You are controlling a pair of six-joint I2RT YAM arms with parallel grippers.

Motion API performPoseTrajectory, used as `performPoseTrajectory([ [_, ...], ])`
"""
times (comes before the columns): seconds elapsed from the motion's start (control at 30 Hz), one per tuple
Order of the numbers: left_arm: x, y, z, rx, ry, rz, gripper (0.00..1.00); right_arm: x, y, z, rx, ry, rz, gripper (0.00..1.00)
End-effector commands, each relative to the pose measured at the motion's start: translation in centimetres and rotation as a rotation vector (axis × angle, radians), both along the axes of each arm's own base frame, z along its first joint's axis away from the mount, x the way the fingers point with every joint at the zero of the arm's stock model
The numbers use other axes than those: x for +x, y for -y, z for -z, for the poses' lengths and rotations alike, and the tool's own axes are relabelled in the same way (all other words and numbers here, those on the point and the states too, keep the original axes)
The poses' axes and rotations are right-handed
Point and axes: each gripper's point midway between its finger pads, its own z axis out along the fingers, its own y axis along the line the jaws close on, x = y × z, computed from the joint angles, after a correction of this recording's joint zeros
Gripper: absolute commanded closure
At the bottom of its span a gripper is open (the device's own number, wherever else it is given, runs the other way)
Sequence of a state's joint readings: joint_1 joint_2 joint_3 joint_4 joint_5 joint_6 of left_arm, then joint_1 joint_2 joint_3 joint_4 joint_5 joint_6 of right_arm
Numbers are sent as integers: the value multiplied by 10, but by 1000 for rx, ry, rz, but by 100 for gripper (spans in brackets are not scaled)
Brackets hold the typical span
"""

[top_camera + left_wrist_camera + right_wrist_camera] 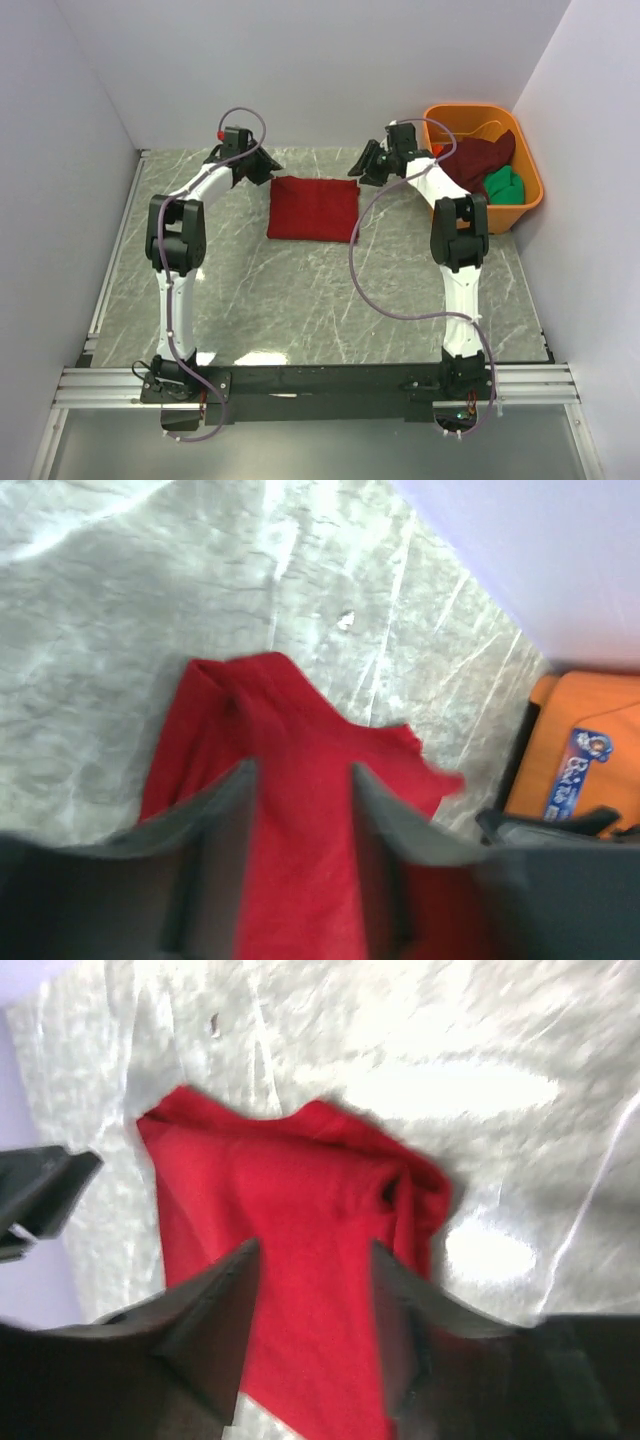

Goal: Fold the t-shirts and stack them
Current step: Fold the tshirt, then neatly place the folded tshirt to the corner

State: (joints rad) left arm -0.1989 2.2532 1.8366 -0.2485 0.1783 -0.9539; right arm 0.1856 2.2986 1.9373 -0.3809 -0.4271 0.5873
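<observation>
The bright red t-shirt [313, 208] is seen lying folded into a flat rectangle on the marble counter [300, 290], toward its far side and between the two arms. In the wrist views its far edge is shown rumpled, with a small bunched fold at one corner.

The left gripper [262, 168] is held just above the shirt's left edge. Its fingers [235, 810] are spread apart, and red cloth can be seen through the gap between them. Nothing is clamped.

The right gripper [368, 165] is positioned at the shirt's right edge, likewise with its fingers [225, 1300] apart and only the cloth below visible between them (whether either fingertip brushes the fabric cannot be told).

At the far right corner of the counter an orange tub [530, 190] is placed, well apart from the folded shirt. The dark maroon t-shirt [480, 155] is heaped inside it, draped up toward the tub's back rim. The green t-shirt [505, 185] is bunched beside it, nearer the front right. Neither of these is folded.
</observation>
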Motion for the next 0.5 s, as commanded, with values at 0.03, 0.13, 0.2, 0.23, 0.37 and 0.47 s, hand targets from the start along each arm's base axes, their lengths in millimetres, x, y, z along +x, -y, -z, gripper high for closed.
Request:
performPoseTrajectory([
  [0.03, 24, -16, -50, -42, 181, 29, 44, 22, 13, -25, -4, 68, 12, 39],
  [0.13, 17, -38, -64, -35, 216, -11, 40, 23, 26, -29, -50, 75, 49, 34],
  [0.2, 10, -43, -64, -1, 209, -11, 40, 18, 27, -37, -70, 85, 60, 34],
  [0.23, 7, -43, -61, 8, 197, -5, 42, 11, 26, -31, -75, 64, 58, 35],
  [0.37, -23, -36, -28, 100, 96, 52, 45, -23, 14, -37, -172, 81, 48, 43],
  [0.47, -34, -31, -14, 136, 44, 89, 44, -34, 3, -29, -167, 67, 23, 46],
])
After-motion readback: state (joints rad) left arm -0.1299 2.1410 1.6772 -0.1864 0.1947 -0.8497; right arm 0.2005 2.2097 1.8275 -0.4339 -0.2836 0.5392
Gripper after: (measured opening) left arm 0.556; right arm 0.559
